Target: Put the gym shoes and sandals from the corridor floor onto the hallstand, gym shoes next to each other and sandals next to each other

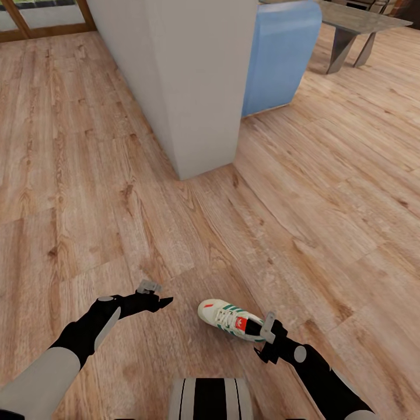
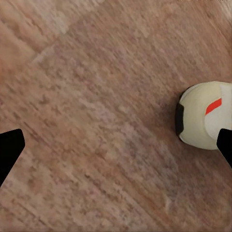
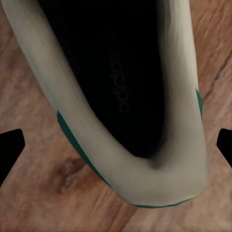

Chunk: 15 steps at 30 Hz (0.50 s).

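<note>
Right pincer (image 1: pixel 261 343) is hovering spread over one sneaker (image 1: pixel 228 318) lying on the floor (image 1: pixel 116 175); left pincer (image 1: pixel 158 301), likewise spread, is waiting beside. We are judging the pickup pending: lowering, then pinching the heel collar.

Counted: one gym shoe (image 1: pixel 228 318) on the corridor floor (image 1: pixel 326 221). Two claws, left claw (image 1: pixel 156 296) and right claw (image 1: pixel 263 339). One white pillar (image 1: pixel 192 87). One blue seat (image 1: pixel 280 52). One grey table (image 1: pixel 356 26).
</note>
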Available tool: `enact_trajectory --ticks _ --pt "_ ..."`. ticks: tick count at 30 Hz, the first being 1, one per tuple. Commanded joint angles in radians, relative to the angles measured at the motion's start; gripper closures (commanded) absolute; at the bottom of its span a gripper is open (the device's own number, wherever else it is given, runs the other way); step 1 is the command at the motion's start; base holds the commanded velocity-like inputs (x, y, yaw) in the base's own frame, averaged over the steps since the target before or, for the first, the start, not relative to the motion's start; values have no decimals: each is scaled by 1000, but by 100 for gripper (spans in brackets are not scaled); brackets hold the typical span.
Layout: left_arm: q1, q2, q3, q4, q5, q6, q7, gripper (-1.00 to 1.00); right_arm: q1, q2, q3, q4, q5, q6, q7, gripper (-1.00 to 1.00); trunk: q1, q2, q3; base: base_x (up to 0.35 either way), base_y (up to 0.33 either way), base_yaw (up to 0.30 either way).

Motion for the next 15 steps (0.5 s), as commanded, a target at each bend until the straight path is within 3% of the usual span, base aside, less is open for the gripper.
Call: enact_trajectory --ticks 1,15 --pt "0 1 -4 -1 11 9 1 -100 0 -1 1 -2 8 2 2 -100 0 0 -1 0 0 0" --pt "1 1 -4 -1 11 9 1 -100 0 0 -1 -2 7 2 2 -100 0 0 -1 0 0 0"
